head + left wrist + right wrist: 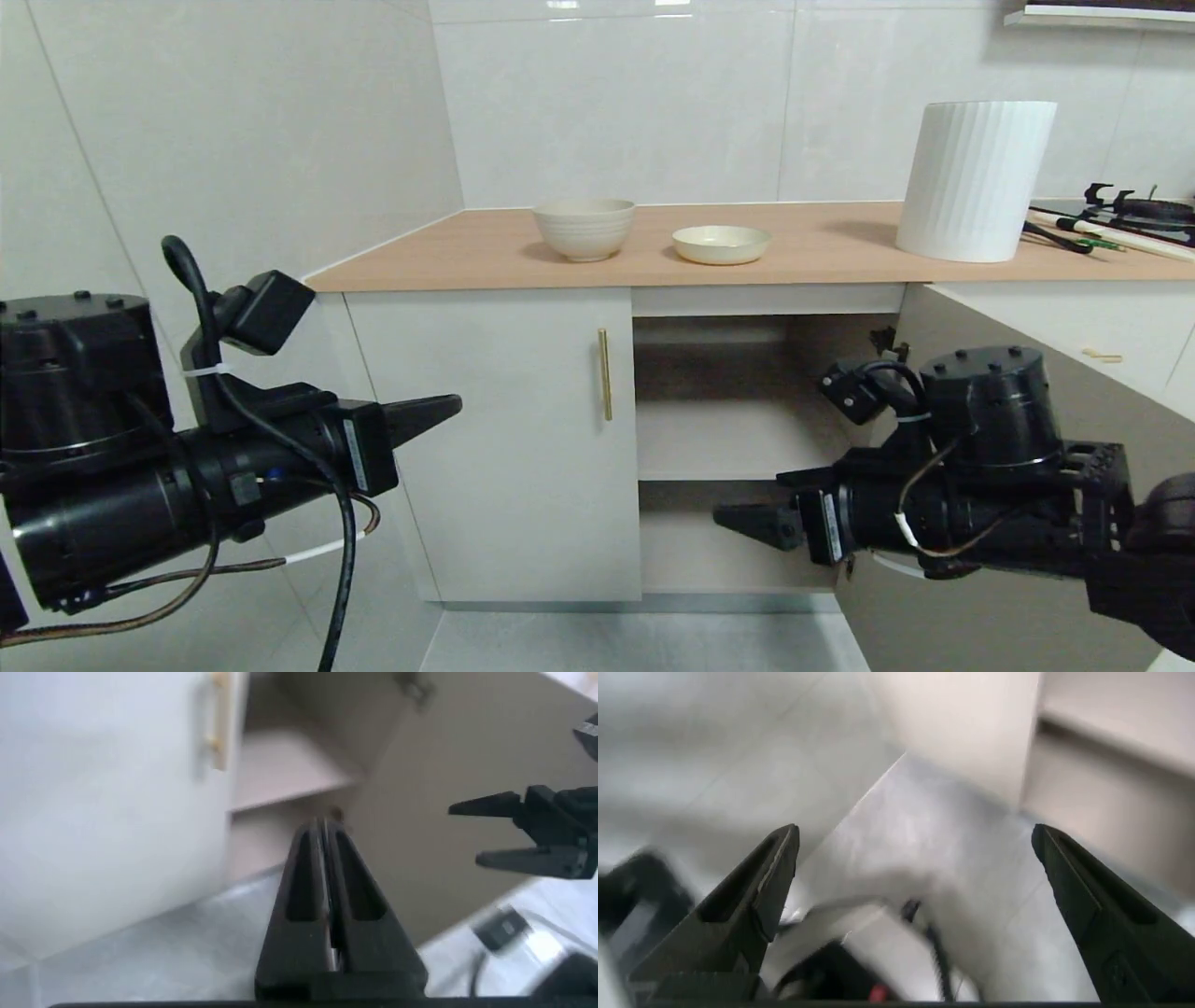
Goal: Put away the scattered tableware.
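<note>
Our left gripper [324,833] is pressed closed on nothing. Our right gripper [915,838] gapes wide, also empty. The bowl [584,228] and shallow dish [721,244] sit near each other, not touching, on the countertop [840,250]. We judge them stiff, slick and breakable, so pinch across a rim. Below, the cabinet [504,439] has its right bay [738,439] open.

No readable text, label, number or sign shows on anything in these views.
</note>
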{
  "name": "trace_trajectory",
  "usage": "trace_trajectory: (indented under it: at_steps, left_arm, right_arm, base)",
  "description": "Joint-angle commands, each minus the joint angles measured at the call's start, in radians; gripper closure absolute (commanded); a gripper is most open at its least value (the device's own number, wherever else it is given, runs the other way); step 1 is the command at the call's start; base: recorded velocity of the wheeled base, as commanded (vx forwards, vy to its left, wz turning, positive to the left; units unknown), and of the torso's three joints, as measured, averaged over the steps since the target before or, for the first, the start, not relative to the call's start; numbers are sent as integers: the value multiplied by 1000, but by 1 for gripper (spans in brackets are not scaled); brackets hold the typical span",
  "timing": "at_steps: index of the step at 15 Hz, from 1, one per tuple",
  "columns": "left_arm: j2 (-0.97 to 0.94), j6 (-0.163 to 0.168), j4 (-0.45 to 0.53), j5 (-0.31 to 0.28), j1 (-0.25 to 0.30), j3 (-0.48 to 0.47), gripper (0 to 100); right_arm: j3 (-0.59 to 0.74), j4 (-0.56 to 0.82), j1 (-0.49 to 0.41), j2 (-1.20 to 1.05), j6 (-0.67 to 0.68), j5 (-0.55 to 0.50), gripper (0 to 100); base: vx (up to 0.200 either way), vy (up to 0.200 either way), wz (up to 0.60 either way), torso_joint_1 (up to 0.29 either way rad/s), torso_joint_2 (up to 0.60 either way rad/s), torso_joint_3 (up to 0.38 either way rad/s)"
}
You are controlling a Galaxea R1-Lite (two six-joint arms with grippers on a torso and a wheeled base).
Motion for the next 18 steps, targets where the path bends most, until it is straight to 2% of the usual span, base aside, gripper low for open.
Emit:
trace_trajectory:
  at_steps: [1,2,3,4,5,9,13,18]
  left_arm:
    - [-24,-1,1,1,33,5,0]
    - [-24,-1,-5,-1,51,9,0]
    - [-24,-1,-5,-1,51,9,0]
    - [-21,-10,-10,-1,80,9,0]
    - [-20,-27,-12,-2,83,3,0]
    - [-12,-22,-56,-1,83,-1,0]
    - [-23,-24,-55,1,83,-7,0]
    - [-30,-25,-48,1,100,-14,0]
  right_arm:
    - [-154,99,-12,40,-4,-19,0]
    - [-238,191,-23,11,-1,-19,0]
    - [-238,191,-23,11,-1,-19,0]
    - [-361,302,-32,-35,0,-47,0]
    - [-363,320,-32,-75,8,-84,0]
    - [-324,335,-29,-144,28,-101,0]
    - [-324,337,-26,-151,29,-101,0]
    - [-323,345,-26,-164,29,-101,0]
  base:
    - [0,0,0,0,0,0]
    - [0,0,0,0,0,0]
    - [0,0,0,0,0,0]
    - [0,0,0,0,0,0]
    - [0,0,0,0,0,0]
    - [0,0,0,0,0,0]
    - [0,0,0,0,0,0]
    - [200,0,0,2,3,5]
